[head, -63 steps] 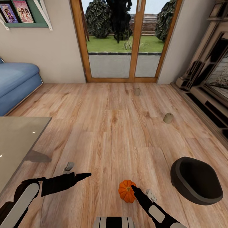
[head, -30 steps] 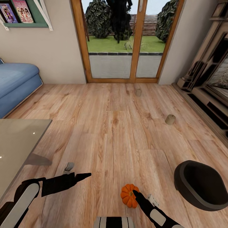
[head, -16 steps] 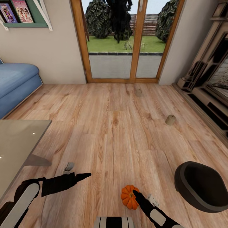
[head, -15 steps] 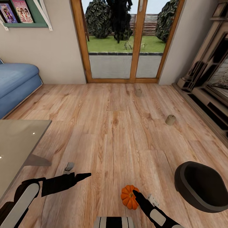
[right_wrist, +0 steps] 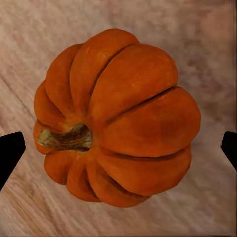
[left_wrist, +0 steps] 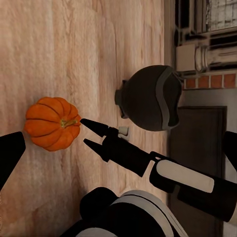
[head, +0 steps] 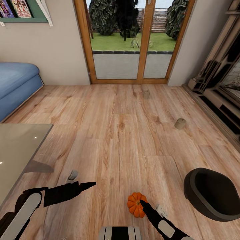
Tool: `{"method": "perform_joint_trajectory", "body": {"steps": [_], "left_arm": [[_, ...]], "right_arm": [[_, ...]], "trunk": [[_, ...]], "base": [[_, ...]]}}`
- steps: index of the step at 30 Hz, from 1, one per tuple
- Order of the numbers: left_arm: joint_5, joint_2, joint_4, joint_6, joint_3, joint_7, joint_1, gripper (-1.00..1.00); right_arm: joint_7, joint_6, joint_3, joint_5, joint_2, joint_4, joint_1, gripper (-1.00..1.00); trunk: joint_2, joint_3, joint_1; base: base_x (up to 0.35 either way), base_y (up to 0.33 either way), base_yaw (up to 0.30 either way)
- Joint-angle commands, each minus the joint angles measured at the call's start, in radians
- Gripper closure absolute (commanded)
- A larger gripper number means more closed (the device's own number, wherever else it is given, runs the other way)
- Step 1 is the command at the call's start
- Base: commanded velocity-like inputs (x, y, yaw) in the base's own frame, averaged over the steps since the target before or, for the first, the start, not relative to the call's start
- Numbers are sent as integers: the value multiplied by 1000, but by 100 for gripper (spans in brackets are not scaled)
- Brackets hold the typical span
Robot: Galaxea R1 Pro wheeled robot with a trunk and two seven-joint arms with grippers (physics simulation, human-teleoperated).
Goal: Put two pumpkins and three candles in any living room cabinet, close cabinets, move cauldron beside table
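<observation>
An orange ribbed pumpkin [head: 134,204] sits on the wood floor just ahead of my base. My right gripper [head: 142,202] is open at its right side. In the right wrist view the pumpkin [right_wrist: 116,121] lies between the two spread fingertips [right_wrist: 10,154], apart from both. My left gripper [head: 89,184] hovers open to the left, holding nothing. The black cauldron [head: 210,194] stands at the right, also visible as the cauldron [left_wrist: 148,98] beyond the pumpkin [left_wrist: 52,123]. Two beige candles [head: 180,123] [head: 146,94] stand farther off.
A glass-topped table [head: 16,150] fills the near left, with a blue sofa [head: 16,81] behind it. Glass doors [head: 131,40] close the far wall. A dark wooden unit [head: 218,96] runs along the right wall; I cannot tell whether it is the cabinet.
The whole picture has shifted: the camera drifted slightly, then tilted down a little. Both arms keep their pose, and the pumpkin stays beside my right fingertips.
</observation>
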Motion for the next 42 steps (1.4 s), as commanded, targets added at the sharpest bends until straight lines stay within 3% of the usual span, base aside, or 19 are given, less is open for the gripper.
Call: {"method": "perform_joint_trajectory", "body": {"steps": [1, 5, 16, 29, 34, 42], "left_arm": [[-4, 1, 0, 2, 0, -6, -1, -100], [-4, 1, 0, 2, 0, -6, -1, -100], [-4, 0, 0, 2, 0, -6, -1, -100], [-4, 0, 0, 2, 0, -6, -1, -100], [-4, 0, 0, 2, 0, -6, -1, -100], [-4, 0, 1, 2, 0, -6, -1, -100]], "right_arm": [[4, -4, 8, -10, 0, 2, -1, -100], [4, -4, 8, -10, 0, 2, -1, -100], [4, -4, 8, -10, 1, 2, -1, -100], [4, -4, 8, -10, 1, 2, -1, -100], [4, -5, 8, -10, 1, 2, -1, -100], [4, -5, 8, -10, 1, 2, -1, -100]], "trunk": [[0, -1, 0], [0, -1, 0], [-3, -43, 5], [-3, -43, 5], [-4, -63, 7], [-4, -63, 7]], "base": [[0, 0, 0], [0, 0, 0], [0, 0, 0], [0, 0, 0], [0, 0, 0], [0, 0, 0]]}}
